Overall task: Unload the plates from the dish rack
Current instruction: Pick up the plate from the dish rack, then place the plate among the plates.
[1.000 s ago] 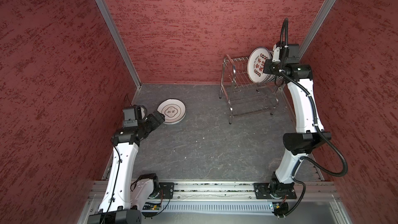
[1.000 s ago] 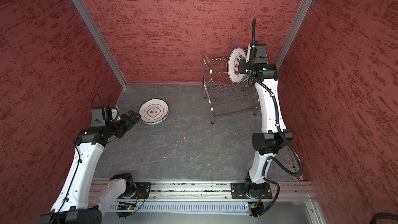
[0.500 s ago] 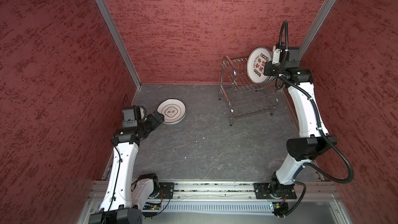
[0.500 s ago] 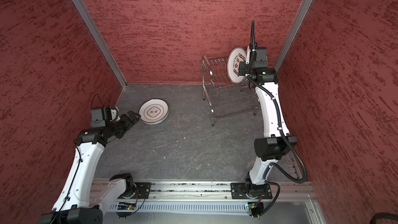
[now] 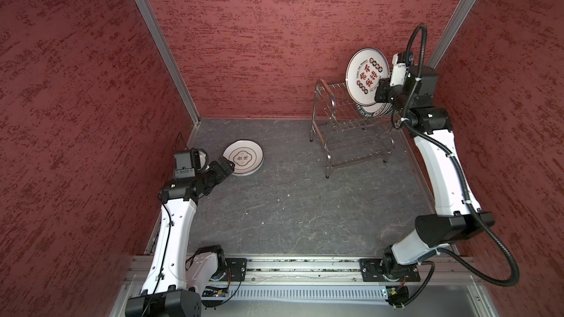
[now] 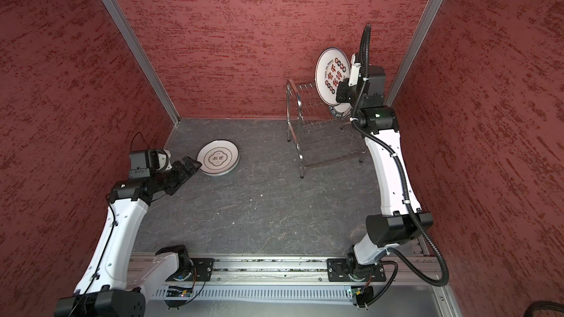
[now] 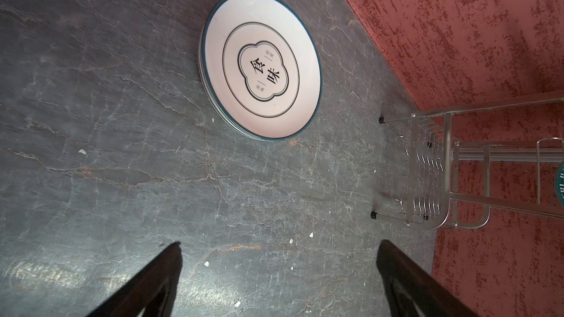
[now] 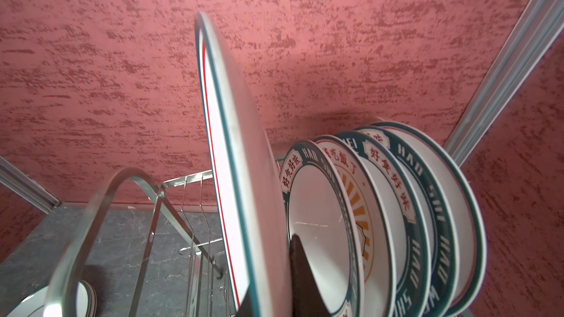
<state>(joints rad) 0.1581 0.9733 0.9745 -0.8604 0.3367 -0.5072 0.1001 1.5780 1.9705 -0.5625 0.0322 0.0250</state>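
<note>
the right gripper (image 5: 379, 88) is clamped on a plate (image 5: 366, 74), held upright over the dish rack (image 5: 328, 111), where more plates (image 8: 381, 224) stand. next, i'd guess, it carries it over to the stack (image 5: 243, 158) by the spread-open left gripper (image 5: 229, 166).

Racked plates (image 5: 371, 113) up at 1 o'clock are mostly buried behind the held plate (image 5: 366, 74) and right gripper (image 5: 380, 88). The right wrist cam smears that plate's rim and crops it too.

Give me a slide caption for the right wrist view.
Right end effector shut on a teal-rimmed plate, held edge-on beside other plates standing in the dish rack.
</note>
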